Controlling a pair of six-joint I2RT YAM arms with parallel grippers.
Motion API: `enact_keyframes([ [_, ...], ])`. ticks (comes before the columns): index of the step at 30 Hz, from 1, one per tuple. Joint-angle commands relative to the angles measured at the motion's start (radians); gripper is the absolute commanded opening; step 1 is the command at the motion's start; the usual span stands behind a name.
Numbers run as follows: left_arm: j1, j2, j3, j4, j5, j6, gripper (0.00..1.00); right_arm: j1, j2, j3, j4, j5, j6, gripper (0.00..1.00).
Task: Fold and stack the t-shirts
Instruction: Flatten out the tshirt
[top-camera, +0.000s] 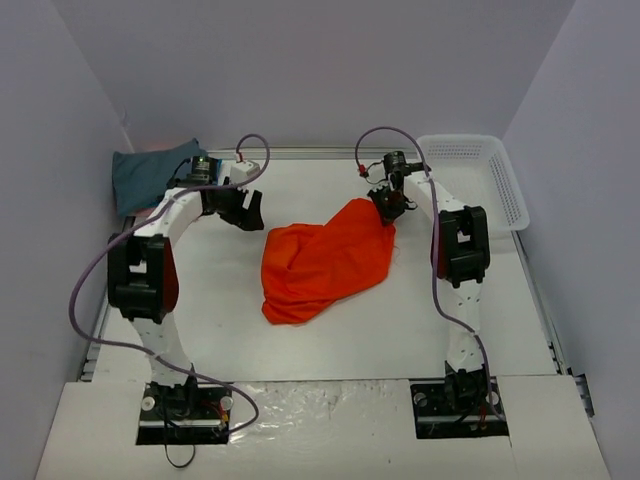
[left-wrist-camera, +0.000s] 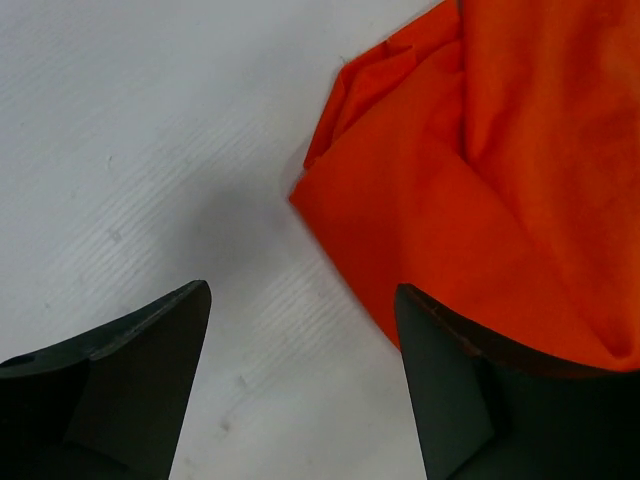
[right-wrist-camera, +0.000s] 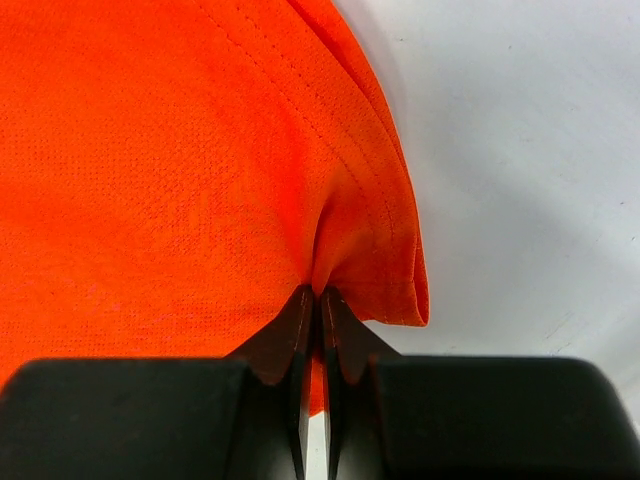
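One limp orange shirt (top-camera: 320, 262): right fingers (right-wrist-camera: 280, 345) pinch its 2 o'clock hem; left fingers (left-wrist-camera: 130, 365), open, should take the 10 o'clock corner.

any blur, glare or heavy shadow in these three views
Top external: soft even light, no harsh glare, the orange t-shirt strongly saturated. Left wrist: the left gripper is dark and slightly soft, with a diffuse shadow on the table ahead of its fingers. Right wrist: the cloth's weave and stitching are sharp, while the right gripper, shut on the shirt, is a dark featureless mass.
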Motion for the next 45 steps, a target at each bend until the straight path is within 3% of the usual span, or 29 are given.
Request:
enact_keyframes([
  [1,-0.029,0.114,0.106,0.024,0.065,-0.086,0.72,-0.005,-0.014,-0.047,-0.074,0.024,-0.008,0.0],
  [4,-0.07,0.203,0.169,0.013,0.055,-0.095,0.63,-0.006,-0.008,-0.061,-0.071,0.017,-0.008,0.0],
  [16,-0.178,0.34,0.229,-0.048,0.105,-0.023,0.59,-0.014,0.019,-0.07,-0.074,0.03,-0.019,0.0],
  [17,-0.178,0.346,0.233,-0.06,0.113,-0.025,0.35,-0.014,0.021,-0.072,-0.072,0.032,-0.019,0.0],
  [18,-0.179,0.361,0.239,-0.07,0.11,-0.023,0.2,-0.014,0.021,-0.072,-0.072,0.032,-0.021,0.0],
  [19,-0.181,0.366,0.256,-0.082,0.101,-0.014,0.08,-0.014,0.021,-0.07,-0.072,0.032,-0.022,0.0],
  [20,-0.181,0.372,0.264,-0.1,0.088,-0.01,0.03,-0.014,0.021,-0.072,-0.072,0.037,-0.022,0.0],
  [28,-0.143,0.291,0.363,-0.128,-0.154,-0.002,0.02,-0.025,-0.065,-0.02,-0.072,0.064,-0.025,0.0],
  [37,-0.017,0.141,0.81,-0.284,-0.271,-0.065,0.02,-0.078,-0.265,0.384,-0.098,0.116,0.013,0.0],
  [41,-0.008,-0.081,0.726,-0.266,-0.286,-0.04,0.02,-0.085,-0.427,0.395,-0.097,0.081,0.009,0.0],
  [45,-0.008,-0.315,0.449,-0.199,-0.26,0.006,0.02,-0.08,-0.626,0.156,-0.098,-0.038,-0.004,0.0],
])
